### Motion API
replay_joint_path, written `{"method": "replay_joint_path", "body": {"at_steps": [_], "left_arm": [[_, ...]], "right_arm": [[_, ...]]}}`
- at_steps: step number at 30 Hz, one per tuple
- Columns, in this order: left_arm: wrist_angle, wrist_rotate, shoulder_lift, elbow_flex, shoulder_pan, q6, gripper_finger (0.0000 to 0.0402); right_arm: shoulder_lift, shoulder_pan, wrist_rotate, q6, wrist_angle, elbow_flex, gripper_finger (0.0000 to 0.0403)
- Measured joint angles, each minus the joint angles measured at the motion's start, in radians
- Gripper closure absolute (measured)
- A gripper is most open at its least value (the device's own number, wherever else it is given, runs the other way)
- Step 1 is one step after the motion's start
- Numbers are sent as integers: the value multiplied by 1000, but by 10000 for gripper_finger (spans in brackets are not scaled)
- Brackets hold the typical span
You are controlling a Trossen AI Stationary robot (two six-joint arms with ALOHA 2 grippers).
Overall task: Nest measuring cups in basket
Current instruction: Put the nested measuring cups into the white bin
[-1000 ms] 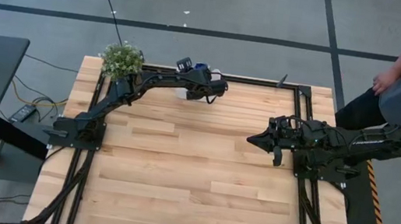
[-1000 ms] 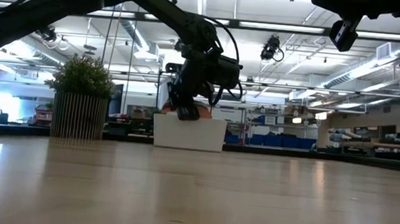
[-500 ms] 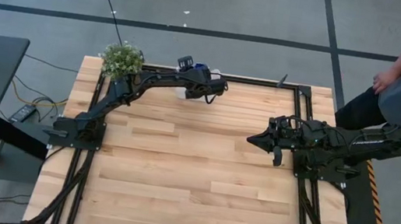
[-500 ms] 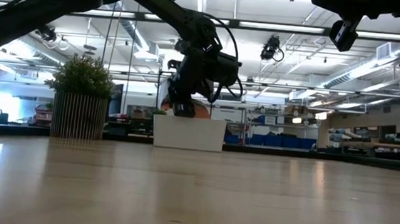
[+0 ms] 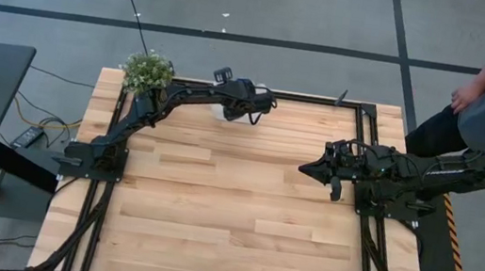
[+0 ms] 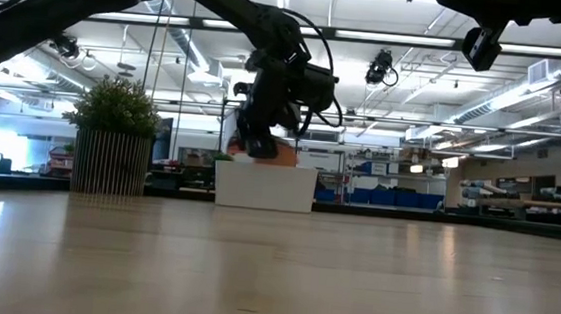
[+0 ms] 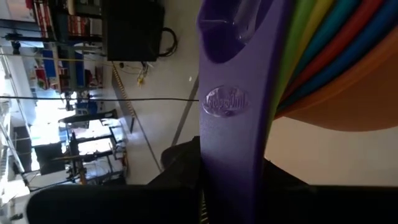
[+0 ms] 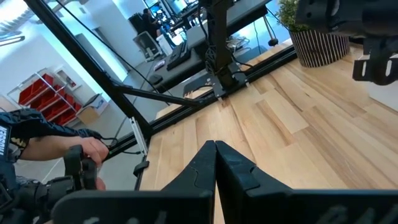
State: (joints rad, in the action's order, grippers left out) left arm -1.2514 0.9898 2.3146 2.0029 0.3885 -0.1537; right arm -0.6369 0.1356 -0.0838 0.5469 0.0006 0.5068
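Cups (image 7: 323,56) nested above basket (image 6: 265,187)

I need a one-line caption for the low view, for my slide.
Left gripper holds the nested cups over the white basket beside the plant; right arm waits high.

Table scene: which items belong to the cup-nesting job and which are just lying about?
Job:
- measuring cups, nested stack
- basket, at the far edge
- left end effector, shut on the stack's purple handle over the basket

Lying about:
- potted plant
- right end effector, shut, idle mid-table
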Motion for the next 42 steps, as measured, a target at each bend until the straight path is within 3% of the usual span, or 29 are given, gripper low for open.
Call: {"method": "replay_joint_path", "body": {"at_steps": [16,34,42], "left_arm": [[90,49,-1,-160,-6,-17,347],[144,39,-2,-162,-5,-41,346],[153,26,0,-162,-4,-42,324]], "right_arm": [[0,0,0,0,4,0,389],[0,0,0,0,6,0,389],[0,0,0,0,6,0,389]]}}
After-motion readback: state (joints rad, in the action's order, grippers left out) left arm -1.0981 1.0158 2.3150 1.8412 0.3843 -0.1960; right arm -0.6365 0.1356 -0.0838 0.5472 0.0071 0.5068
